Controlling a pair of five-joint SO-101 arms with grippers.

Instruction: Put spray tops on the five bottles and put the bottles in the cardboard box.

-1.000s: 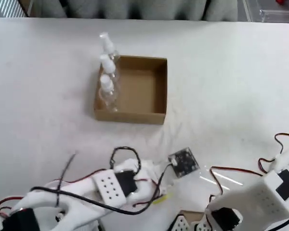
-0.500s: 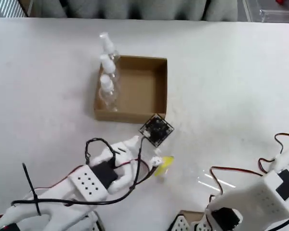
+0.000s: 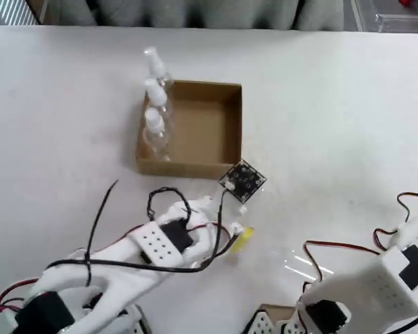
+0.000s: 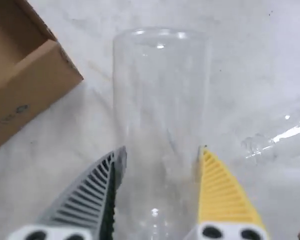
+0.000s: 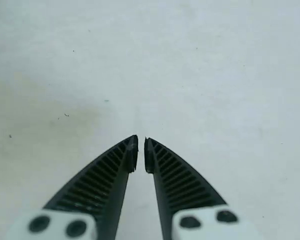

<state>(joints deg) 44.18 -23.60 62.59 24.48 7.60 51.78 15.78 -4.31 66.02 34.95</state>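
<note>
Left gripper (image 4: 162,152): parted to the width of a clear bottle and clamped on it, grey finger (image 4: 97,192) on one side, yellow finger (image 4: 222,192) on the other, both touching its wall.
Clear bottle (image 4: 160,100): a see-through cylinder that sticks out past the fingertips; whether the end facing away carries a top cannot be told.
Left gripper, high view (image 3: 235,233): sits at about 5 o'clock of the cardboard box, near its closest corner, with the yellow finger showing.
Camera board (image 3: 244,179): a small black square on the left arm (image 3: 153,247), just beside the box's near right corner.
Cardboard box (image 3: 231,125): open-topped, at 11 o'clock from the left gripper; one corner of it also shows at the left wrist (image 4: 20,75).
Three bottles (image 3: 155,129): upright in a row along the box's 9 o'clock wall, each with a white spray top (image 3: 153,87); whether the farthest stands inside the box cannot be told.
Lying bottle (image 3: 310,261): clear, on its side on the table at 4 o'clock from the left gripper, apart from it (image 4: 277,137).
Right gripper (image 5: 140,150): fingers drawn together to a thin slit, nothing between them, over bare table.
Right arm (image 3: 362,292): at the 5 o'clock corner of the high view, well apart from the box.
Table (image 3: 334,104): white.
</note>
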